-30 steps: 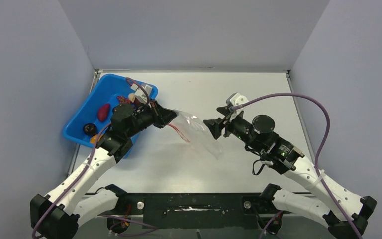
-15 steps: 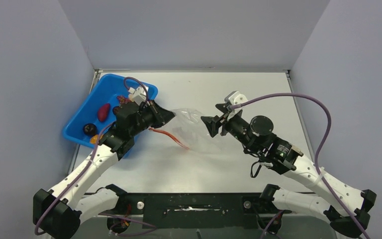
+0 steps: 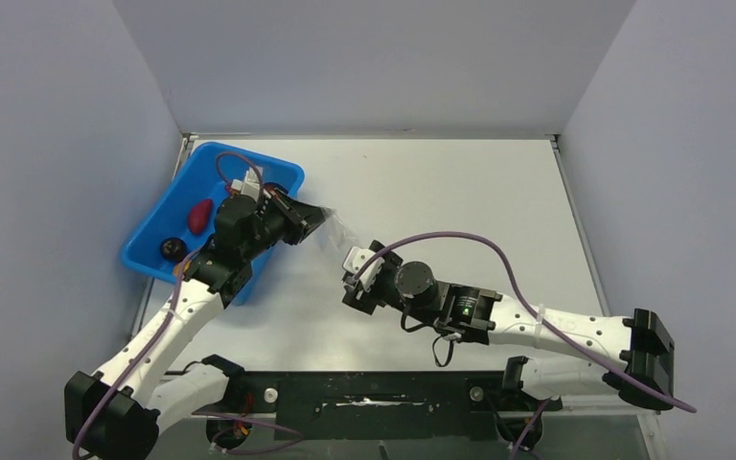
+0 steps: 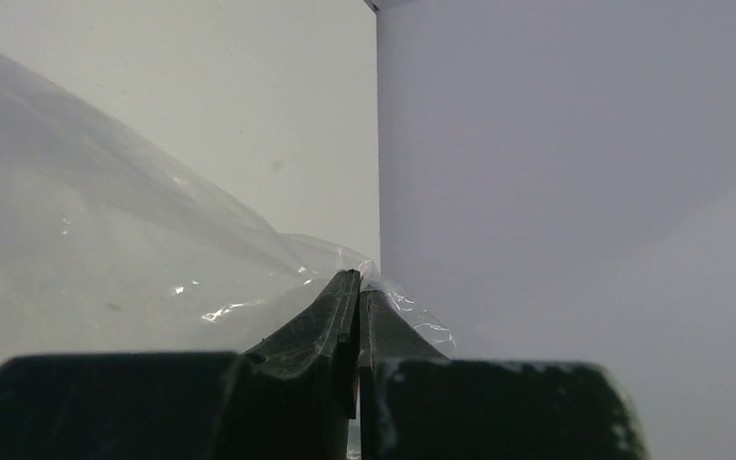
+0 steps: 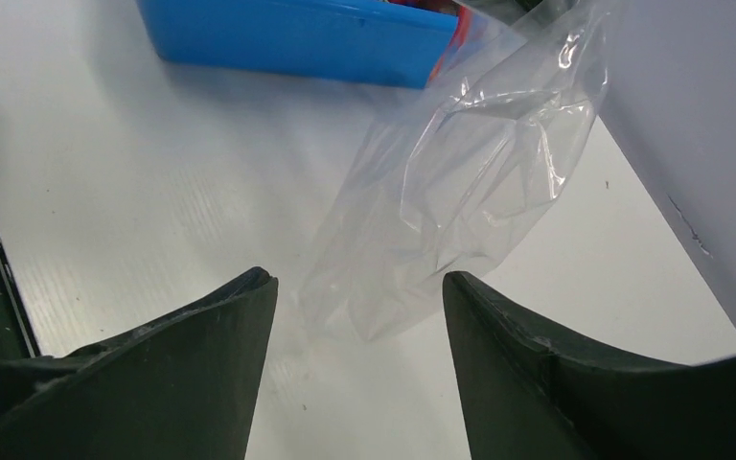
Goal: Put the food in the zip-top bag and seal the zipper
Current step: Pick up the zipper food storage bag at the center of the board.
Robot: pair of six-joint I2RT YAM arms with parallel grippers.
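Left tool [image 3: 318, 218]: jaws pressed together, pinching a fold of the zip-top bag [image 3: 341, 231]; clear film bunches at the pinch in the left wrist view.
Right tool [image 3: 350, 280]: jaws stand wide apart, nothing between them; it sits well above the surface [image 3: 460, 192], facing the bag.
Tools counted: two, one per arm.
Zip-top bag: one, clear and crumpled, hanging from the left tool just beside the blue bin [image 3: 153, 240] and slanting down toward the right tool. No food shows inside it.
Bag's lower end: lies ahead of the right tool's open jaws in the right wrist view; contact with the surface cannot be told.
Zipper [image 5: 439, 65]: one short reddish line at the bag's upper edge next to the bin; sealed or unsealed cannot be told.
Food, counted: two pieces plainly visible in the bin, one red piece [image 3: 198, 216] and one dark piece [image 3: 169, 248]; a sliver of orange [image 3: 180, 270] shows by the left arm. Others may be hidden behind that arm.
Bin: one, at the surface's far left corner.
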